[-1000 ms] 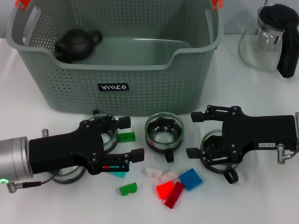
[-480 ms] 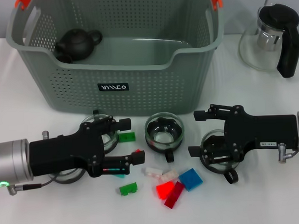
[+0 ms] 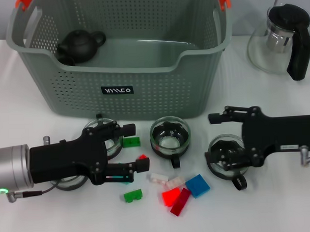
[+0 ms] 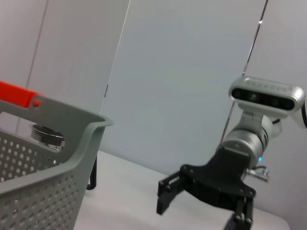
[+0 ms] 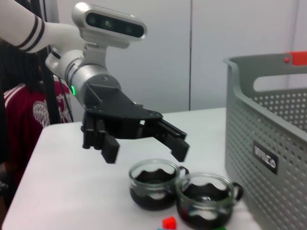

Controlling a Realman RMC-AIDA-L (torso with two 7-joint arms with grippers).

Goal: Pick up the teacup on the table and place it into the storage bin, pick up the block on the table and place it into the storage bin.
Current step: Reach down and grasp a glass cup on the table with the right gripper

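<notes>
Storage bin (image 3: 144, 91) stands at the back of the white table (image 3: 280, 208), open top toward you, its near wall dipped in a low notch: your easiest way over the rim with a cup. A dark teapot (image 3: 80, 45) already lies in its back corner on the robot's left, so the floor toward the other side is the freer landing spot. A glass carafe (image 3: 279, 40) sits well apart from the bin on the robot's right; don't swing wide there. Left gripper (image 3: 133, 155) hovers low just in front of the bin, fingers spread and holding nothing, flanking a green block (image 3: 131, 142). Right gripper (image 3: 212, 139) is low on the other side, over a glass teacup (image 3: 227, 158), fingers released, nothing gripped. A second teacup (image 3: 170, 137) stands between the two grippers, close to the bin's front wall; a third (image 3: 106, 138) is partly hidden under the left gripper. Small blocks scatter in front of the bin: blue (image 3: 197, 186), red (image 3: 171, 197), another green (image 3: 133, 195). Room between the cups is tight, so lift straight up before heading for the bin.
</notes>
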